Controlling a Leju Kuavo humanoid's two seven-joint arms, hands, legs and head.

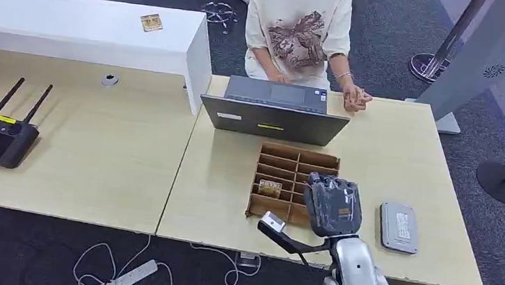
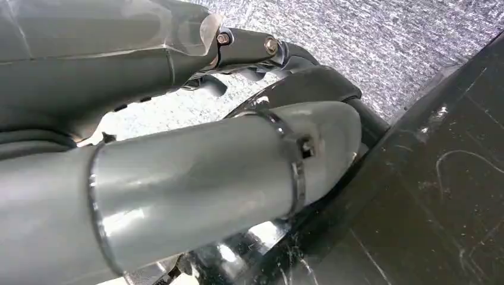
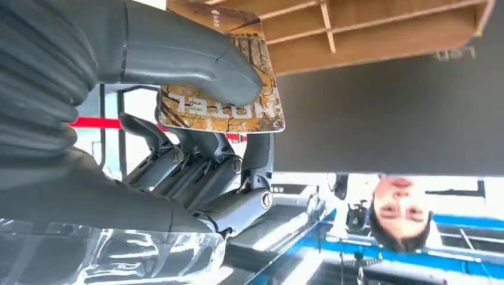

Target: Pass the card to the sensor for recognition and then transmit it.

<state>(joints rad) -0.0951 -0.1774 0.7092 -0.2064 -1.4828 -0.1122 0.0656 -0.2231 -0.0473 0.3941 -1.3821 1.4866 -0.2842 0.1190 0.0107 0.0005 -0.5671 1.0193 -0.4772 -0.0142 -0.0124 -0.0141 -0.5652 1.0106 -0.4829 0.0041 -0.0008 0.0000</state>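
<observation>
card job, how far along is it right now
Done: the right hand grips a card, thumb pressed on its face, beside the wooden divider box. In hand: that hand hovers at the box's right edge. Left: carrying the card to the grey sensor pad on the table to its right, which it has not reached, then handing it on, perhaps to the person behind the laptop.

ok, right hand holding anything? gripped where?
Yes: the right hand holds a brown card printed HOTEL, thumb pressed on its printed face and fingers behind, near one end. The left hand grips nothing.
</observation>
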